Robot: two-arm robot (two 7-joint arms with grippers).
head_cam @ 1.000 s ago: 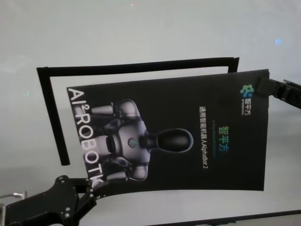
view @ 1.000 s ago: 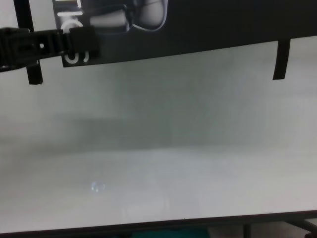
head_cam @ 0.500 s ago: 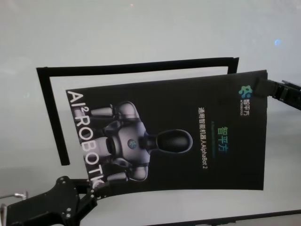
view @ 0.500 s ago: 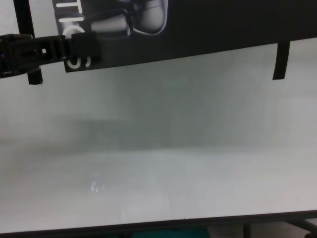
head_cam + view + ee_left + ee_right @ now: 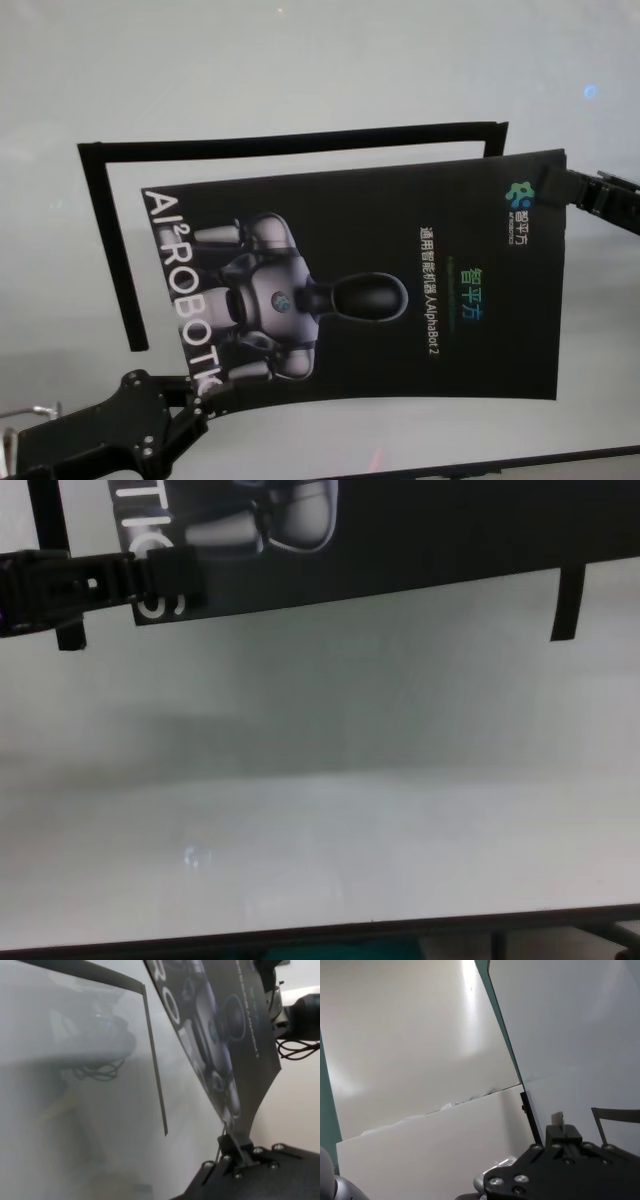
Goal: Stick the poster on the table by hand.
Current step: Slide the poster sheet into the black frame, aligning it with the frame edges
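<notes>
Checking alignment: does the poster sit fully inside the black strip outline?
No: in the head view the poster runs past the black strip outline on the right.

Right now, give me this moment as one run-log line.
stage: positioning | left gripper: shut on poster near corner | right gripper: shut on far corner | black strips: on table

A plain white wall panel [image 5: 420, 1035] meets a second white panel [image 5: 435, 1150] along an uneven seam. A teal vertical strip [image 5: 501, 1020] borders them, and soft light glares on the upper panel.
</notes>
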